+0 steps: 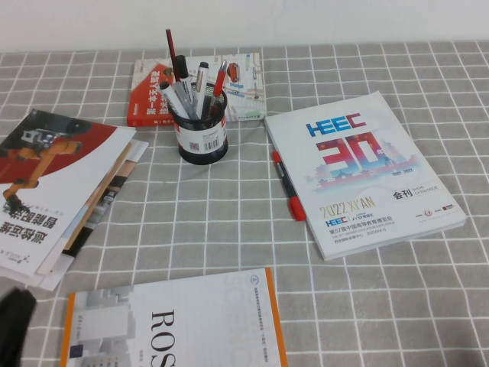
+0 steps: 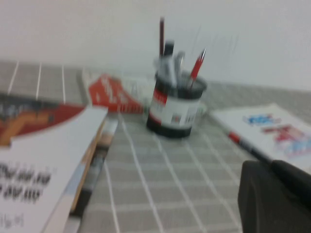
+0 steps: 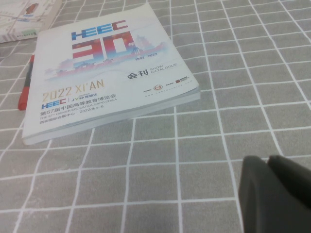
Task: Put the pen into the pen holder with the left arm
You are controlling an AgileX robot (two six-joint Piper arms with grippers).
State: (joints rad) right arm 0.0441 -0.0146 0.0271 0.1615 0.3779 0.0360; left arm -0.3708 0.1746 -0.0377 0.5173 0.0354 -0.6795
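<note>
The ROS book [image 1: 176, 321] lies nearest; the left end effector [image 2: 274, 196] and right end effector [image 3: 274, 194] sit low over the worktop [image 1: 229, 222], fingers' state I cannot tell. The pen [image 1: 182, 98] stands in the pen holder [image 1: 202, 136], a red pen [image 1: 288, 186] beside the catalogue [image 1: 363, 172].

- An office or study desk, by the look of its contents: the worktop wears a grey cloth with a white grid [image 1: 367, 306], set against a plain white wall.
- Near the far edge, a black mesh pen holder [image 1: 202, 138] with a barcode label holds several pens.
- Printed matter fills the rest: a white "HEEC 30" exhibition catalogue [image 1: 363, 168] toward the right edge, a stack of brochures [image 1: 57, 191] at the left edge, an orange-trimmed "ROS" book [image 1: 176, 325] at the near edge.
- A red-and-black pen [image 1: 288, 186] lies beside the catalogue.
</note>
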